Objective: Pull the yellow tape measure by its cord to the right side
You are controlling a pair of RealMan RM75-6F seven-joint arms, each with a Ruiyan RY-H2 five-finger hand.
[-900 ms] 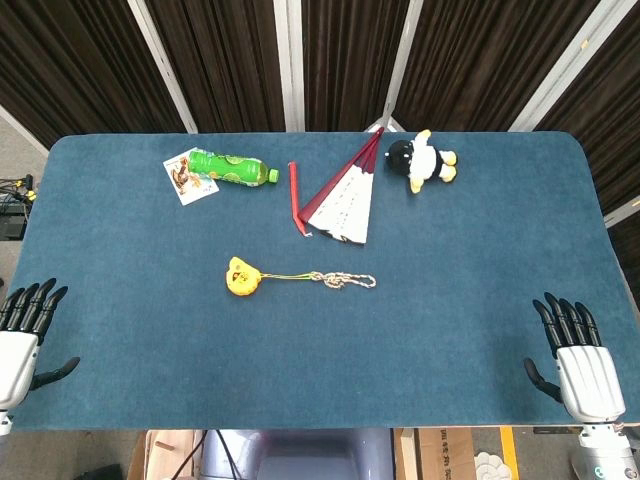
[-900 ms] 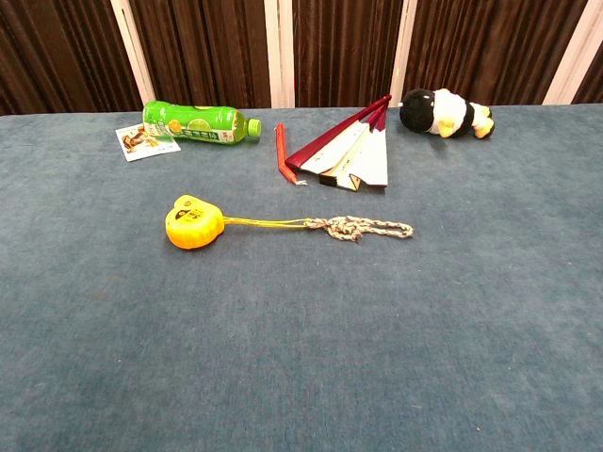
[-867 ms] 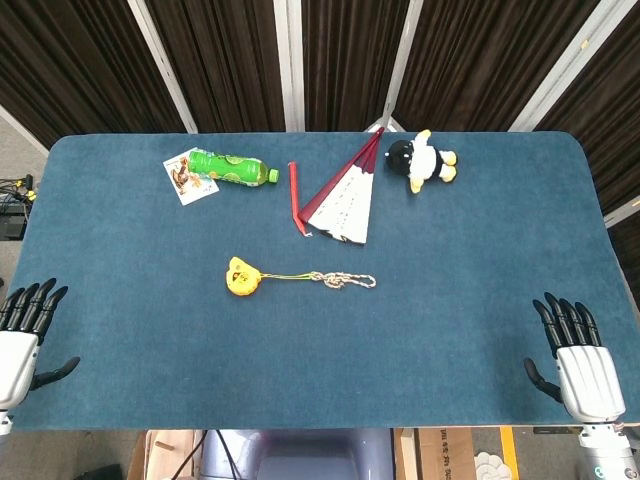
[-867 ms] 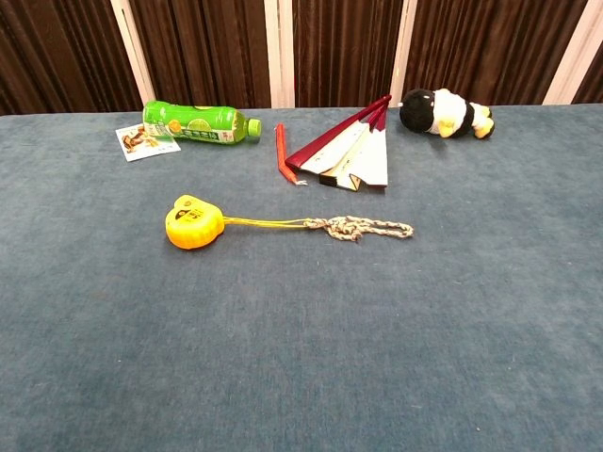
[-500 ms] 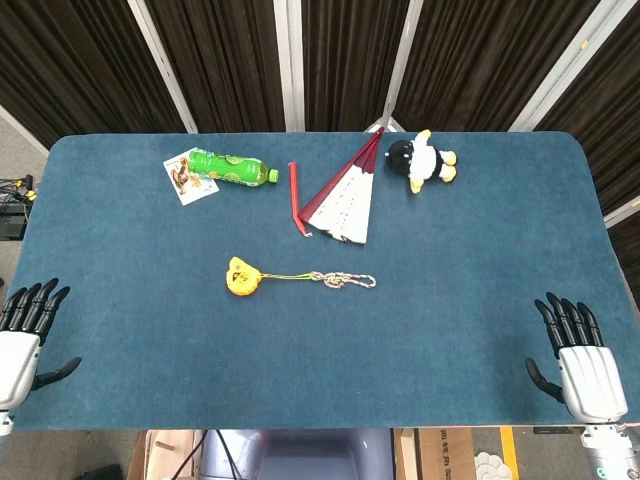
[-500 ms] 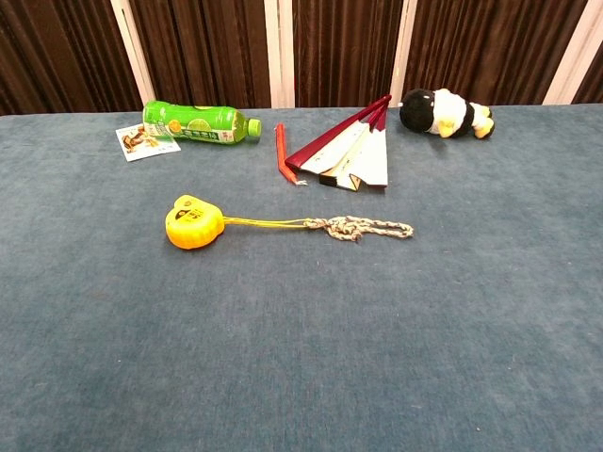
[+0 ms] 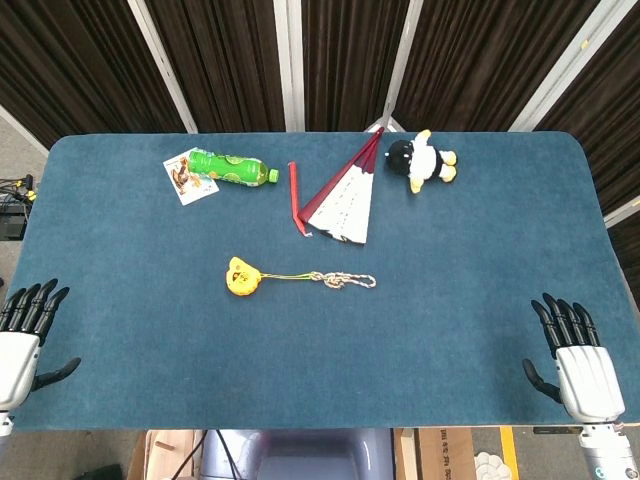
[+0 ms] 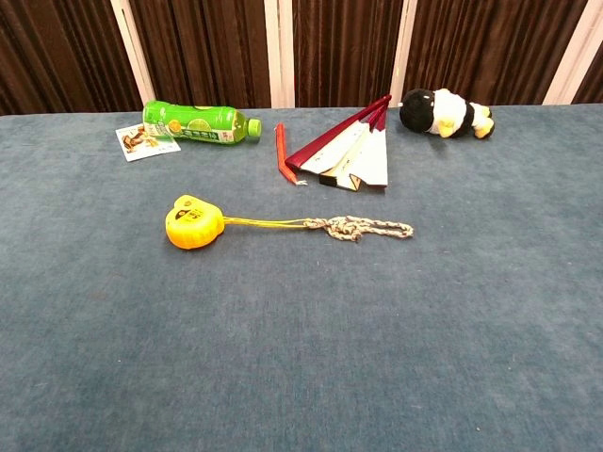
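The yellow tape measure point(image 7: 241, 277) point(image 8: 191, 222) lies left of the table's middle. Its thin yellow cord runs rightwards and ends in a braided beige length point(image 7: 345, 281) point(image 8: 367, 227) lying loose on the cloth. My left hand point(image 7: 22, 345) hovers above the near left corner of the table, fingers spread, holding nothing. At the near right edge my right hand point(image 7: 575, 362) does the same, fingers apart and empty, far from the cord. Neither hand appears in the chest view.
Along the back of the blue table point(image 7: 470, 250) lie a green bottle point(image 7: 230, 167) beside a small card point(image 7: 186, 178), a half-open red and white fan point(image 7: 342, 195) and a black and white plush toy point(image 7: 420, 160).
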